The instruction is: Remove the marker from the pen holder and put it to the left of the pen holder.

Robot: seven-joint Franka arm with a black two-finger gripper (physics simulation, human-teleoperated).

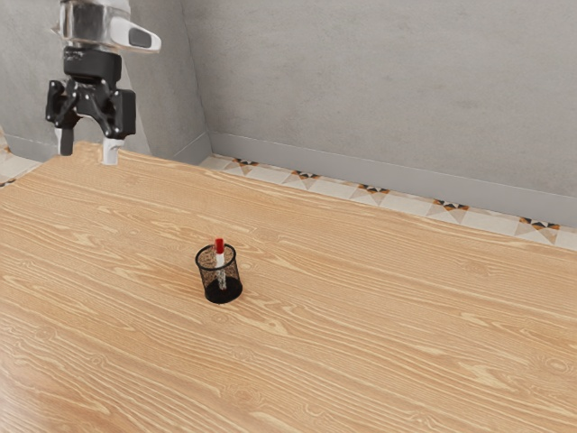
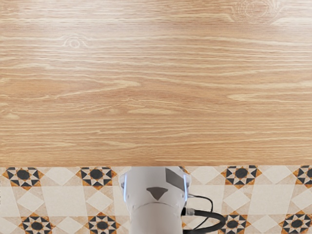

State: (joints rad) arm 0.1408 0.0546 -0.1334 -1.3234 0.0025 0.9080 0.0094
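A: What is standing around here?

B: A broad table [image 1: 388, 316] with the pen holder [image 1: 231, 290] upright on it, left of centre in the exterior view. Behind the table's far edge run floor tiles [image 1: 372, 196], then a grey wall [image 1: 361, 81] that juts forward at the exterior view's left.

A: And the marker?

B: The marker [image 1: 220, 261] is inside the pen holder, roughly upright, its red cap above the rim. The holder's wall rings the lower part of it.

A: Where's the gripper?

B: The gripper [image 1: 87, 147] hangs high at the exterior view's left, toward the far side, well apart from the holder.

A: How are its fingers [image 1: 111, 151]?

B: Spread wide, pointing down, with a clear gap between them. One looks pale, the other dark.

A: What's everything made of?

B: The table is honey-coloured wood grain, streaked and knotted. The holder is a black mesh cup, round, with a solid-looking base; the marker is a slim stick, white under the red. The wall looks like mottled plaster or concrete. In the wrist view, the arm's smooth, pale base [image 2: 156, 214] stands past the table's straight edge, beside a looping black cable [image 2: 217, 222], over tiles patterned with dark stars.
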